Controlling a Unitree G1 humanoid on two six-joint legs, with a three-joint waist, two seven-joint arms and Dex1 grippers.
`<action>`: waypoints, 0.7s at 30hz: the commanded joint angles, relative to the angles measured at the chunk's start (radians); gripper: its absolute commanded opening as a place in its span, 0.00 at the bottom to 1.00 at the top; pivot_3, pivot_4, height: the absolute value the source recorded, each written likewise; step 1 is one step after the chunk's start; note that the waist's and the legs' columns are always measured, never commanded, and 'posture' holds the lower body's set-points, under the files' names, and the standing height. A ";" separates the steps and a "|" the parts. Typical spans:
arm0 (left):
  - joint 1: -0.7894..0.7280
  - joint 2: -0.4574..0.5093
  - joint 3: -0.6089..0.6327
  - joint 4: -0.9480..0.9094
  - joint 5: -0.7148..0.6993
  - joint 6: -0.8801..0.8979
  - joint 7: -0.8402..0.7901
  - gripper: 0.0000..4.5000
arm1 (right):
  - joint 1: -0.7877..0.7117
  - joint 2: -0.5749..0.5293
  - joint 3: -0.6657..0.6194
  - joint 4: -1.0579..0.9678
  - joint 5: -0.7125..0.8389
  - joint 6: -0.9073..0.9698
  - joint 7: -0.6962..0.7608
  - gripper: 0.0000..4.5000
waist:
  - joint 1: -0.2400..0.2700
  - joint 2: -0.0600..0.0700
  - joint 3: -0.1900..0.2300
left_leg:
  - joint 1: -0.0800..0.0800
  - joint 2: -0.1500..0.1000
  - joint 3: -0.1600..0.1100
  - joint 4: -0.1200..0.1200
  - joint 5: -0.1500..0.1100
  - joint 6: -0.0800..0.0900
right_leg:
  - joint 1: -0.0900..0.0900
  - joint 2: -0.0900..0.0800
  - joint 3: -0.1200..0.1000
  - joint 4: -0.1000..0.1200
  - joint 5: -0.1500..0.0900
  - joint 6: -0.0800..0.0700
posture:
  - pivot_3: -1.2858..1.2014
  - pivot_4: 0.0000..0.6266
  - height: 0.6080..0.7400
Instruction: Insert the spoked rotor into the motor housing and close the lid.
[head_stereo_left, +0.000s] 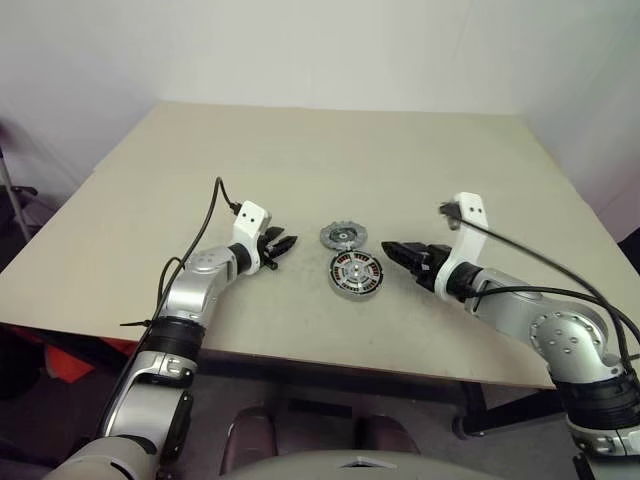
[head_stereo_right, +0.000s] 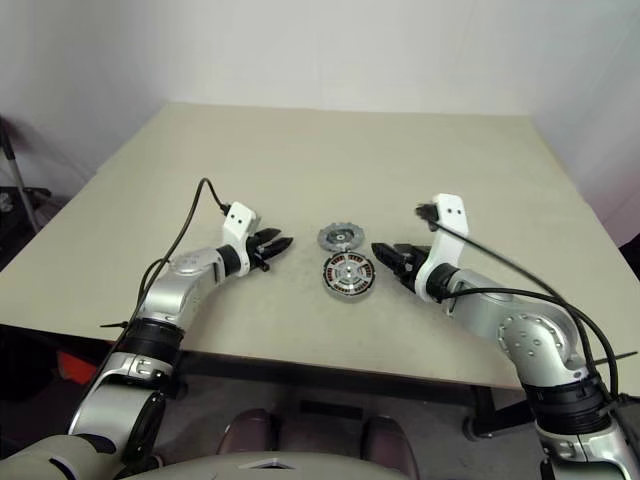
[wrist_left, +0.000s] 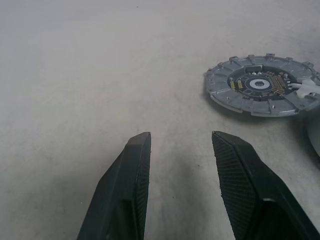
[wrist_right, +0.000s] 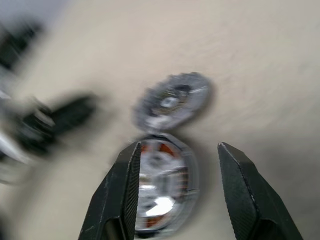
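Note:
The motor housing (head_stereo_left: 356, 273) is a round grey cup lying on the tan table between my two grippers. Copper windings show inside it around a silver centre. A dark-rimmed ring with silver spokes, the spoked rotor (head_stereo_left: 356, 270), seems to sit inside it. The lid (head_stereo_left: 343, 236), a toothed grey disc, lies open and flat on the table just beyond the housing, touching its rim. My left gripper (head_stereo_left: 283, 245) hovers open and empty to the left of the lid (wrist_left: 262, 85). On the right side, my right gripper (head_stereo_left: 393, 248) is open and empty, pointing at the housing (wrist_right: 162, 187).
The table's front edge (head_stereo_left: 300, 350) runs just below my forearms. Black cables (head_stereo_left: 212, 205) loop over both arms. A wide stretch of bare tabletop (head_stereo_left: 330, 150) lies beyond the parts.

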 joint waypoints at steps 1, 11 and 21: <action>-0.023 0.005 0.010 -0.013 0.001 -0.031 0.002 0.46 | -0.066 -0.003 0.047 -0.015 -0.163 -0.025 0.109 0.47 | 0.000 0.000 0.000 | 0.000 0.000 0.000 0.000 0.000 0.000 | 0.000 0.000 0.000 0.000 0.000 -0.001 | 0.52 0.00 1.00; -0.007 0.009 0.018 -0.028 -0.003 -0.026 0.010 0.46 | -0.094 0.060 0.056 -0.096 -0.242 0.097 0.221 0.01 | 0.001 0.000 0.000 | 0.001 0.001 0.000 0.008 -0.003 0.005 | 0.000 0.000 0.000 0.001 0.005 -0.008 | 0.52 0.00 1.00; -0.005 0.014 0.016 -0.030 -0.001 -0.024 0.013 0.46 | -0.047 0.178 0.120 0.060 -0.426 0.068 0.301 0.01 | -0.003 0.000 0.000 | 0.004 0.001 0.000 0.009 -0.003 0.005 | 0.002 0.000 0.000 0.003 0.005 -0.008 | 0.52 0.00 1.00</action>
